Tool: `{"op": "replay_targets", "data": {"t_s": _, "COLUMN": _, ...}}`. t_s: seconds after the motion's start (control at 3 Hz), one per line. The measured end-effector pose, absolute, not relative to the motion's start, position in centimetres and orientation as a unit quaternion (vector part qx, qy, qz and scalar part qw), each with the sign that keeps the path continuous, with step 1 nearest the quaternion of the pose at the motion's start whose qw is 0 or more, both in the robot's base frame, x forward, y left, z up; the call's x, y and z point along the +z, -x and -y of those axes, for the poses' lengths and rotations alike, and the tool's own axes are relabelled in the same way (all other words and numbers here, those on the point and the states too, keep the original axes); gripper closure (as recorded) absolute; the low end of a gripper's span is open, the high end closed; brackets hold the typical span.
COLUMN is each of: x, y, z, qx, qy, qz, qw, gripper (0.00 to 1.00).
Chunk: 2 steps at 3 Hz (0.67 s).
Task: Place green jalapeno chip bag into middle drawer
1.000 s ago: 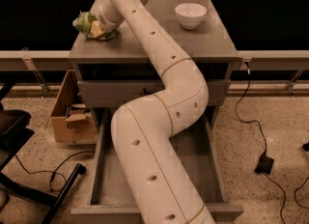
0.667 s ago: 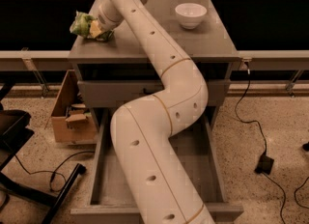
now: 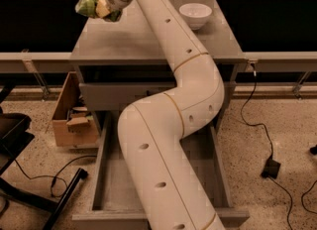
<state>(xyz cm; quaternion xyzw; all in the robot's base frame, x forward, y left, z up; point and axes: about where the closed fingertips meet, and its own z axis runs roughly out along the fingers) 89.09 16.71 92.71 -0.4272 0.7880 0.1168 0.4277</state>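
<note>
Gripper [image 3: 105,10] over the counter's [image 3: 148,45] far left corner, clamped on the green jalapeno chip bag [image 3: 89,3] — bag held clear of the top. Light, slick foil, probably crushable; pinch a seam edge. Below, the middle drawer [image 3: 111,179] stands open.

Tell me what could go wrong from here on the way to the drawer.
1. The end effector holds the green jalapeno chip bag near the left edge of the counter; if the foil slips, it may drop by the cardboard box, not into the middle drawer.
2. The arm hangs over much of the drawer tray, so drop space looks tight.
3. The white bowl sits near the arm; a swing might knock it.
</note>
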Motion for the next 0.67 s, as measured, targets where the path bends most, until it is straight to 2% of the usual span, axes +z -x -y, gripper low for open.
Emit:
{"op": "replay_targets", "data": {"t_s": 0.33, "x": 96.0, "y": -87.4, "z": -13.0, "qx": 0.102, "qy": 0.419, "qz": -0.792, "qw": 0.431, "gripper": 1.0}}
{"op": "replay_targets", "data": {"t_s": 0.67, "x": 86.7, "y": -84.4, "z": -6.8, "qx": 0.094, "qy": 0.375, "qz": -0.865, "qw": 0.32, "gripper": 1.0}}
